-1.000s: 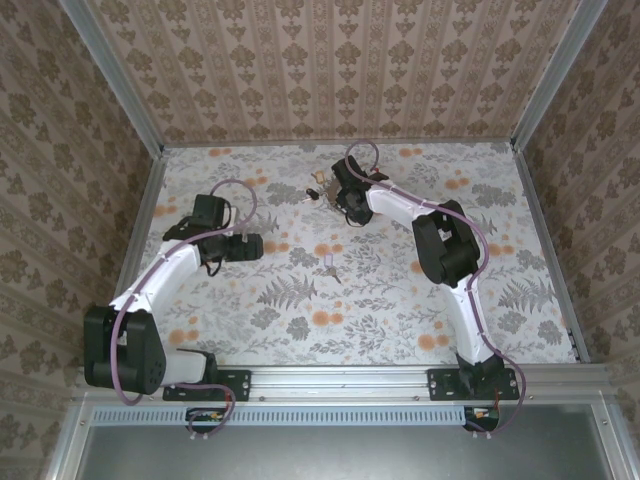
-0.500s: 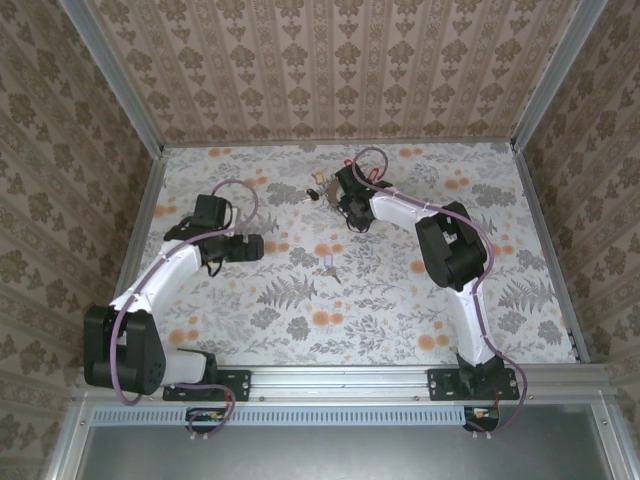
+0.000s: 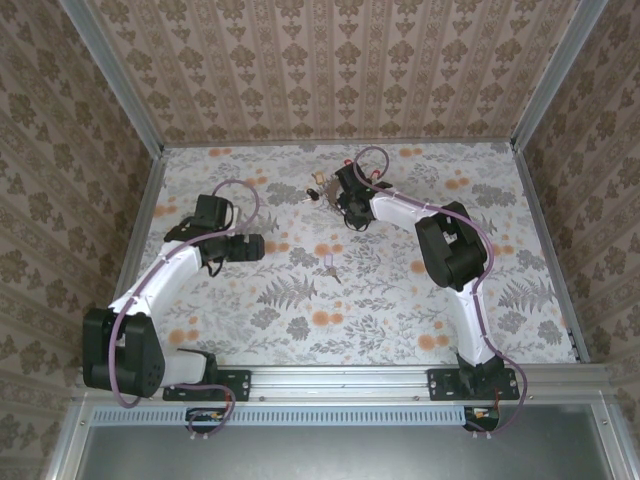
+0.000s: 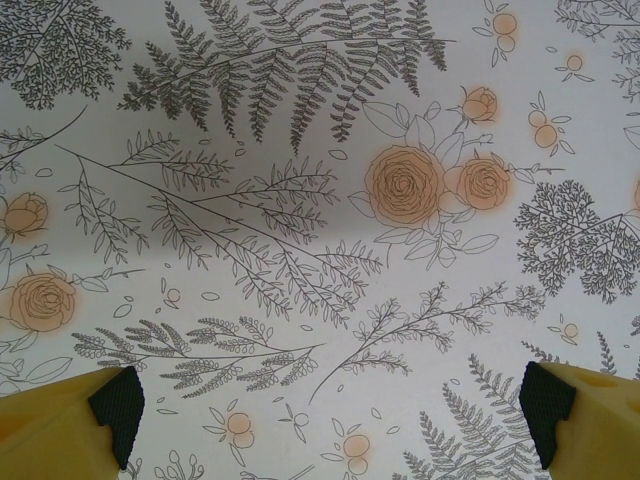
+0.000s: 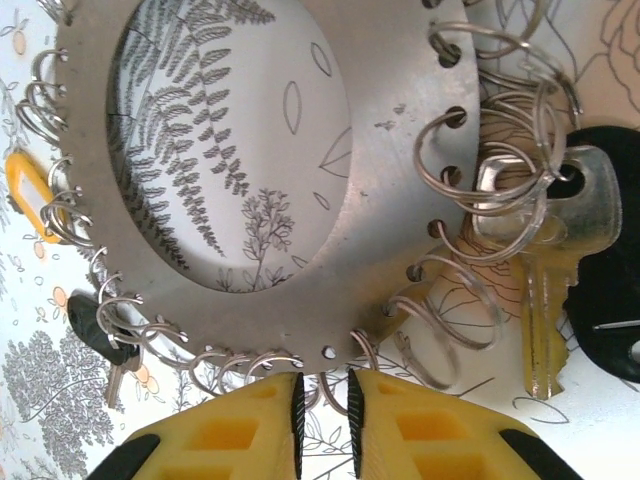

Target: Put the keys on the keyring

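Right hand (image 5: 322, 412), nearly closed, just beneath the keyring (image 5: 395, 130) rim

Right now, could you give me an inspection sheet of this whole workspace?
Surface: flowered tablecloth, flat.
Job's things: metal keyring, keys hanging from its rim.
Clutter: loose key with a pale tag mid-table.
Grippers: left gripper open, empty; right gripper nearly closed on a wire loop at the keyring's rim.
Cables: purple cables along both arms.
Surroundings: patterned walls, metal frame.
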Controlling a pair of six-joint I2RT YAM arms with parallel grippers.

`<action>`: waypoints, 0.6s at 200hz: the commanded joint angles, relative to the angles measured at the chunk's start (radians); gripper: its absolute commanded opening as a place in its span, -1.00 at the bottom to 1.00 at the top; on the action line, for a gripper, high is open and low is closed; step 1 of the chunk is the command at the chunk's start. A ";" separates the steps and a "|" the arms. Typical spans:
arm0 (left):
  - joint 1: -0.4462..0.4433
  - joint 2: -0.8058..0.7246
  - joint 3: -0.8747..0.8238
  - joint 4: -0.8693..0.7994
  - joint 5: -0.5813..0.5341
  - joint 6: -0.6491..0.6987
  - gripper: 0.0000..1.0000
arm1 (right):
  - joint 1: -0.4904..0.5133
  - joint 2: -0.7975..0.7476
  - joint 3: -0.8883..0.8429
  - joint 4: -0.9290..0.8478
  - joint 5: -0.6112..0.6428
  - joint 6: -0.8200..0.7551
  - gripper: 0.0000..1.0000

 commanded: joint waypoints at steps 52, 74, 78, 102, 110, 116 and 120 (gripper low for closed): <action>-0.017 -0.031 0.000 -0.017 -0.025 0.012 1.00 | 0.015 -0.074 -0.044 -0.047 0.065 0.047 -0.51; -0.017 -0.029 0.001 -0.018 -0.025 0.011 1.00 | 0.018 -0.091 -0.045 -0.046 0.052 0.033 -0.53; -0.017 -0.029 0.000 -0.018 -0.025 0.010 1.00 | 0.020 -0.096 -0.047 -0.048 0.055 0.031 -0.53; -0.019 -0.028 0.001 -0.013 -0.024 0.013 1.00 | 0.026 -0.122 -0.079 -0.036 0.068 0.044 -0.54; -0.019 -0.025 0.001 -0.012 -0.024 0.012 1.00 | 0.026 -0.124 -0.088 -0.031 0.070 0.048 -0.53; -0.019 -0.023 0.001 -0.010 -0.022 0.012 1.00 | 0.026 -0.123 -0.095 -0.029 0.069 0.050 -0.51; -0.019 -0.021 0.001 -0.010 -0.021 0.012 1.00 | 0.028 -0.124 -0.097 -0.027 0.069 0.052 -0.50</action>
